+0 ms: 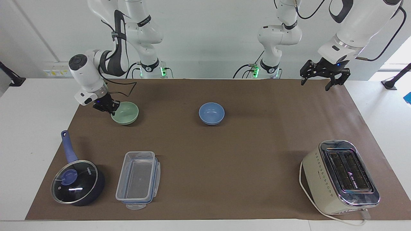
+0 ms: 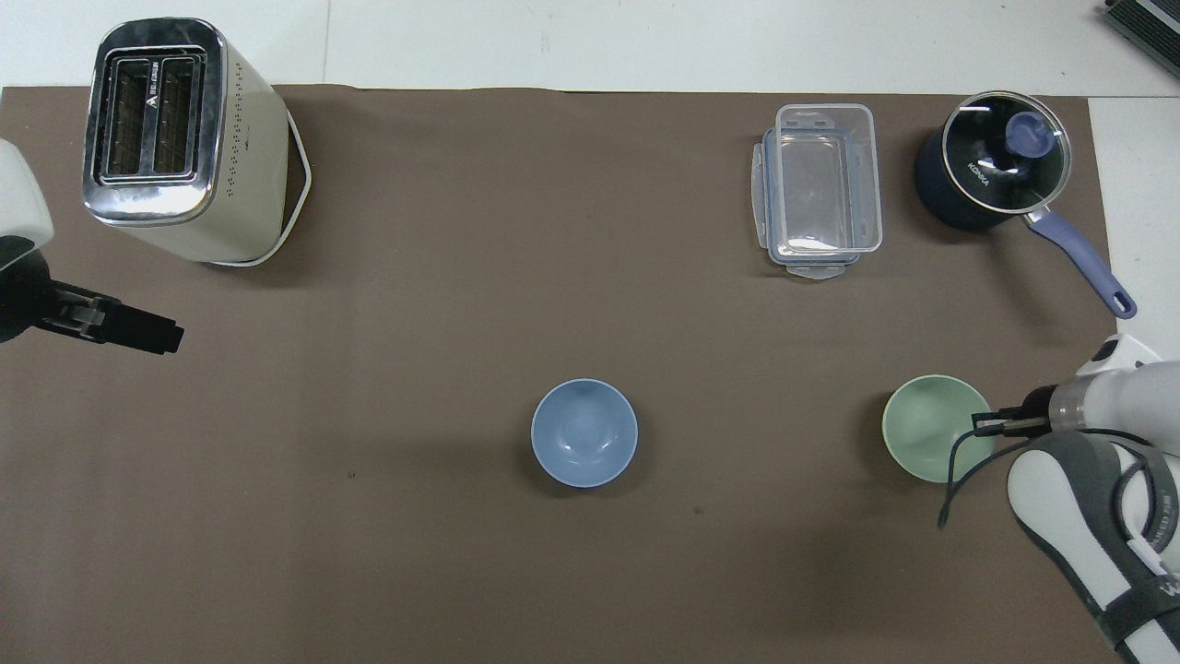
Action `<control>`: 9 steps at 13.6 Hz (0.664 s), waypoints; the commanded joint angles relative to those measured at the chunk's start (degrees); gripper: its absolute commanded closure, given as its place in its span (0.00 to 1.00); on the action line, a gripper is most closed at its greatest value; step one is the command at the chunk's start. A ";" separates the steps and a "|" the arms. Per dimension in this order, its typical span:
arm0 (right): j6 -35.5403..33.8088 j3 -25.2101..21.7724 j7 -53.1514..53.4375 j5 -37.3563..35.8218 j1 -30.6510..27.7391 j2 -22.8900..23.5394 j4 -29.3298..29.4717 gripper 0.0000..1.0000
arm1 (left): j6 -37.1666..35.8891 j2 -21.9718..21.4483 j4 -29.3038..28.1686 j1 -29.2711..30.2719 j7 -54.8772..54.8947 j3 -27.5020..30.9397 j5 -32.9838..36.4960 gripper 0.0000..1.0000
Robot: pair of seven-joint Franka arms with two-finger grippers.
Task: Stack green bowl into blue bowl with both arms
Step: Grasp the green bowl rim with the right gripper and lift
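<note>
The green bowl, upright, mouth up, is clamped at its rim by the right gripper; left gripper spread apart, raised.

White lettering reading "KONKA" stands on the glass lid of the saucepan, in the upper right of the overhead view. A small logo marks the toaster top, upper left; its letters cannot be made out.

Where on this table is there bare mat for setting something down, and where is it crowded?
Free: the wide stretch between the toaster and the clear container, and the mat around the blue bowl. Crowded: the right arm's end, with container, saucepan, green bowl and right gripper.
</note>
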 commanded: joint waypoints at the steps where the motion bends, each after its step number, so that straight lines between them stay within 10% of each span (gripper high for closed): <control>1: -4.56 0.50 -0.78 0.42 0.21 0.43 4.82 1.00 | -1.44 0.46 1.13 0.83 0.49 -0.54 1.08 0.00; 9: -16.35 1.64 4.82 5.08 8.02 2.36 19.59 1.00 | -1.44 -0.42 -0.27 0.83 0.76 -0.54 1.08 0.00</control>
